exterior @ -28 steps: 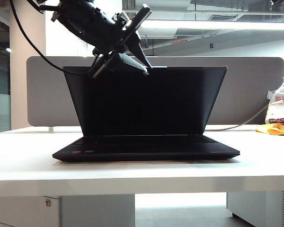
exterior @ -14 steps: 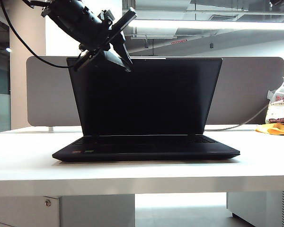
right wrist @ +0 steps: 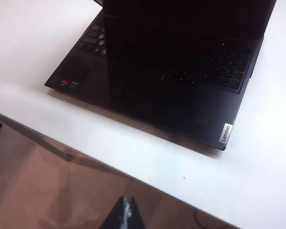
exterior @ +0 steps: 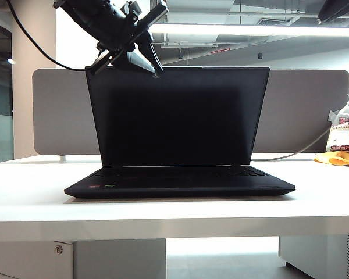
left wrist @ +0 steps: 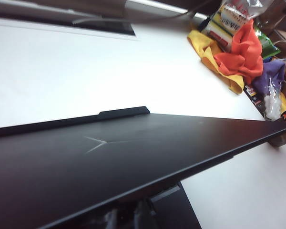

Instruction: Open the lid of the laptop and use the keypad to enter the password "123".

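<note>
Pushing the lid (exterior: 177,116) is the left gripper (exterior: 141,63); right gripper (right wrist: 128,214) closed.

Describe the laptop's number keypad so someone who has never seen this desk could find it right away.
On the white table sits one open black laptop, its lid upright before a grey partition board. The keypad is the narrow block of small black keys at the keyboard's end above the silver brand label, opposite the corner with the coloured stickers.

Black left gripper (exterior: 144,58), black cable; right gripper (right wrist: 127,214) dark
</note>
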